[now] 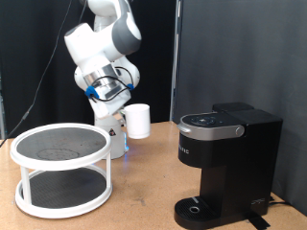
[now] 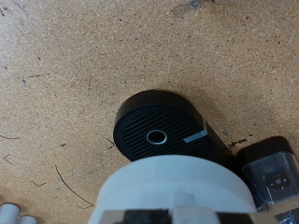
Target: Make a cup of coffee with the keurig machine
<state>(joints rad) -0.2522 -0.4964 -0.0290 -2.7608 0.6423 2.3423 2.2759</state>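
Observation:
My gripper (image 1: 126, 121) is shut on the cup (image 1: 139, 120), a small white mug held upright in the air well above the table. It hangs to the exterior view's left of the keurig machine (image 1: 228, 158), a black boxy coffee maker with its lid down and a round drip tray (image 1: 197, 207) at its base. In the wrist view the cup (image 2: 177, 189) fills the lower edge. Beyond it lie the black slotted drip tray (image 2: 159, 133) and part of the machine's body (image 2: 276, 173). The fingertips show in front of the cup there.
A white two-tier round rack (image 1: 61, 169) with dark mesh shelves stands on the wooden table (image 1: 144, 192) at the exterior view's left. A black curtain backs the scene. The robot's base stands behind the rack.

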